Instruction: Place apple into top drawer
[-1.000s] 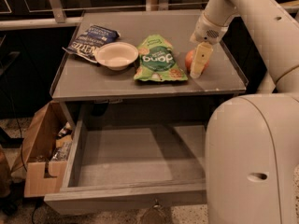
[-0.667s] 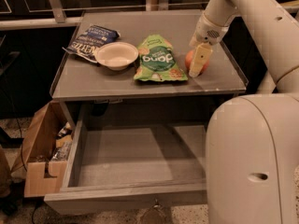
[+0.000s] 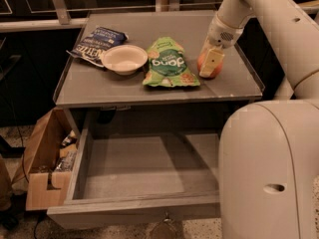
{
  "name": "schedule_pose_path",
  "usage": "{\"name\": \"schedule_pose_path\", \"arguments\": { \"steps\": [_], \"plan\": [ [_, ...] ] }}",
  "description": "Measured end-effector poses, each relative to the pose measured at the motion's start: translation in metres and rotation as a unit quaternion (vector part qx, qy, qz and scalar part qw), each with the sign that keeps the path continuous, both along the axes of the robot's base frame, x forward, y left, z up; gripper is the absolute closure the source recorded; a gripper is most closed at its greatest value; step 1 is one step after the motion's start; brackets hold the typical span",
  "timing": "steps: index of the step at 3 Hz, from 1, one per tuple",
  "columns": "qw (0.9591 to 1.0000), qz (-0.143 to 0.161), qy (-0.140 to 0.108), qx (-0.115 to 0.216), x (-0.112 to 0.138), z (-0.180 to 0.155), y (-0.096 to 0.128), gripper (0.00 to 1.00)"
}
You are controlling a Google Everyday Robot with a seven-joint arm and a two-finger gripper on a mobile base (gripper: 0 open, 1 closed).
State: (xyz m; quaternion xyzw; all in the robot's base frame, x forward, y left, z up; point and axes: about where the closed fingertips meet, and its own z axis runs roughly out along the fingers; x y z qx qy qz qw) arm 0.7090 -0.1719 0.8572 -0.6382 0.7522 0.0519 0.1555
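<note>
The apple (image 3: 218,71) sits at the right side of the worktop (image 3: 119,86), just beside a green snack bag (image 3: 168,63); the pincer (image 3: 209,69) is down over it, whether gripping I cannot tell; the top drawer (image 3: 144,173) stands open below.

Arm (image 3: 271,14): off-white, smooth rounded segments, small dark holes.
Wrist (image 3: 224,34): white, dotted grille patch.
Gripper (image 3: 210,62): cream-yellow, at apple (image 3: 218,71), right side of cabinet top (image 3: 99,83).
Torso (image 3: 264,153): broad off-white shell, one oval recess.
</note>
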Motion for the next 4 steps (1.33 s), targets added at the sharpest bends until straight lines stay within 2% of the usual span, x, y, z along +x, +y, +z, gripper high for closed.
{"name": "schedule_pose_path", "arguments": {
  "steps": [1, 2, 3, 4],
  "plan": [
    [1.0, 0.0, 0.0, 0.0, 0.0, 0.0, 0.0, 0.89],
    [0.9997, -0.017, -0.004, 0.016, -0.005, 0.008, -0.002, 1.0],
    [0.9984, -0.047, -0.023, 0.023, -0.027, 0.037, -0.014, 1.0],
    [0.9961, -0.068, -0.035, 0.043, -0.085, 0.062, -0.016, 1.0]
  ]
}}
